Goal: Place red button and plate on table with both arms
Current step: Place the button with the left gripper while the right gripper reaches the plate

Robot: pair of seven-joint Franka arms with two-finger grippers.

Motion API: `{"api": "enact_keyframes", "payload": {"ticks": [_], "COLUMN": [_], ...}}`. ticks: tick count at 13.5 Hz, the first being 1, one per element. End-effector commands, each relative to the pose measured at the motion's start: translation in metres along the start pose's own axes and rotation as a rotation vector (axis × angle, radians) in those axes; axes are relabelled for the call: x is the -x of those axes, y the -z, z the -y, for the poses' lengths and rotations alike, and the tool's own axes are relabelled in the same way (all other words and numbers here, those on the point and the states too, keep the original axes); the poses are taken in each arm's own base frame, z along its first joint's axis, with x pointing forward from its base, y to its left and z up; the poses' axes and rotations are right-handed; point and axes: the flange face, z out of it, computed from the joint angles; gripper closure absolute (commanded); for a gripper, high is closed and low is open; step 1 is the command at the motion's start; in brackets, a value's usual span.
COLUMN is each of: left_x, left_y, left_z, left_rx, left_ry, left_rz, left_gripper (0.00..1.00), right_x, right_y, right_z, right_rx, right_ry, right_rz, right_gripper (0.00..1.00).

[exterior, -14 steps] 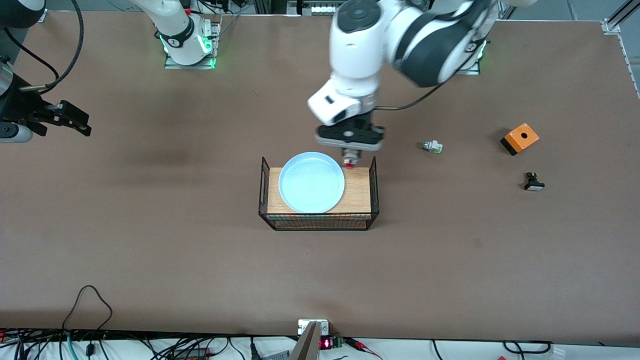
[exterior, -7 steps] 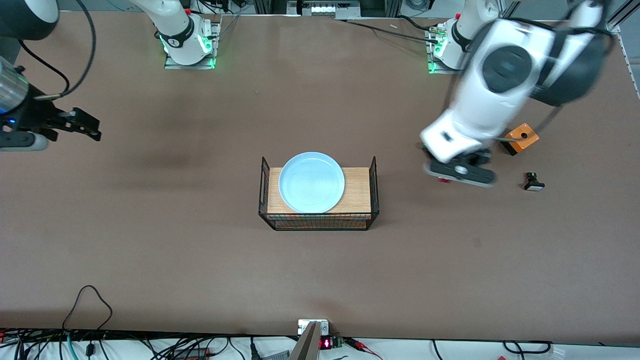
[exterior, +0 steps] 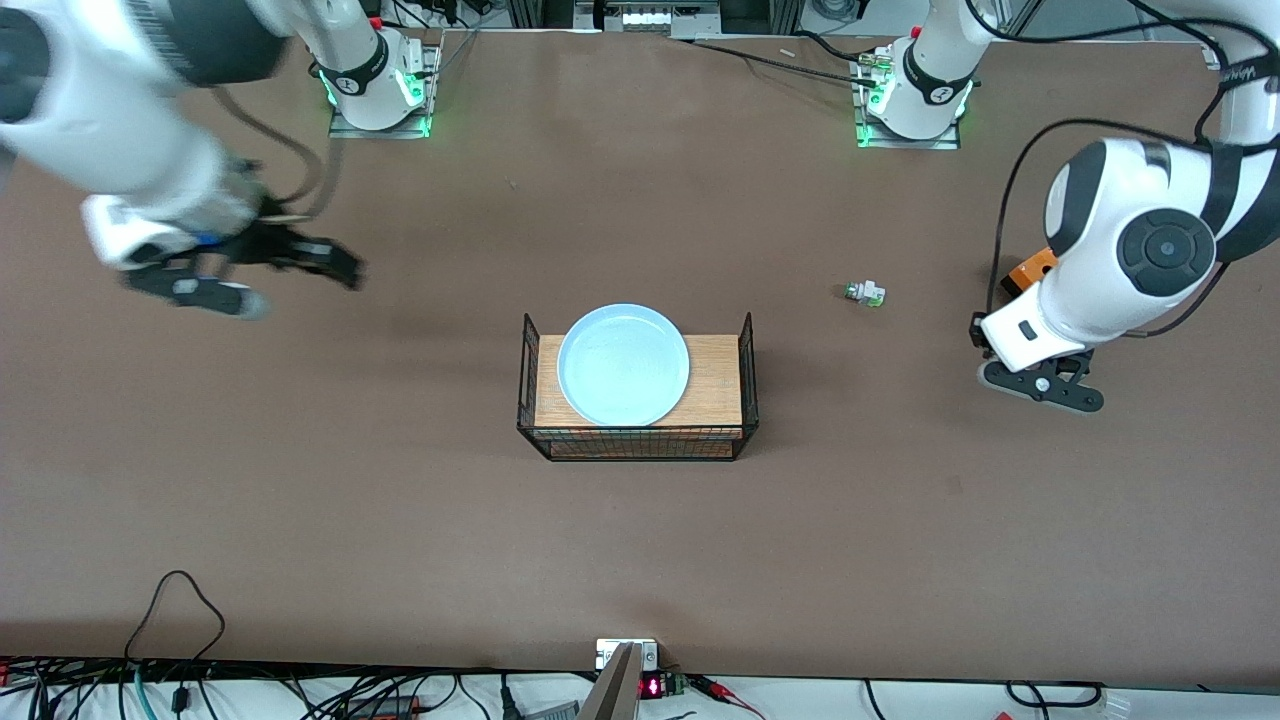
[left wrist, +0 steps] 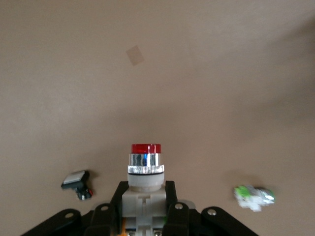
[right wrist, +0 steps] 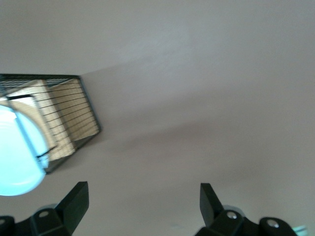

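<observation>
My left gripper is shut on the red button, whose red cap points away from the jaws; it hangs over the table near the left arm's end, and the front view hides the button. The pale-blue plate lies inside, on the wooden floor of the black wire basket at mid-table. My right gripper is open and empty over bare table toward the right arm's end, apart from the basket. In the right wrist view the fingers stand wide apart, with the plate and basket farther off.
A green-tipped part lies on the table between the basket and the left gripper; it also shows in the left wrist view. A black white-capped part lies below the left gripper. An orange box is partly hidden by the left arm.
The left arm has swung from the basket's edge toward its own end of the table, carrying the red button. The right arm has moved in from the table's edge toward the basket.
</observation>
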Motion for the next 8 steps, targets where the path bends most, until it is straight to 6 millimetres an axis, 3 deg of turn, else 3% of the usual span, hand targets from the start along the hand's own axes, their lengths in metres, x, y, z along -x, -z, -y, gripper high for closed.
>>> {"api": "enact_keyframes", "payload": {"ticks": [1,3,6,8], "left_x": [0.006,0.004,-0.004,0.000], "left_y": [-0.044,-0.081,-0.131,-0.161], "left_z": [0.013,0.031,0.030,0.029], "left_rx": [0.016,0.024,0.033,0.035], "left_ry": [-0.034,-0.012,-0.013,-0.009], "left_rz": [-0.032,-0.028,-0.035,-0.062], "left_gripper": [0.83,0.83,0.83,0.83], "right_x": [0.022,0.041,0.077,0.087], "right_y": [-0.024,-0.050,-0.095,-0.119], "right_z": [0.052,0.091,0.146,0.169], "right_rx": [-0.020,-0.041,-0.067,-0.084], "right_ry": [-0.126,-0.175,-0.294,-0.389], "right_rz": [-0.007,-0.031,-0.062,-0.072], "right_gripper": [0.00,0.00,0.00,0.00]}}
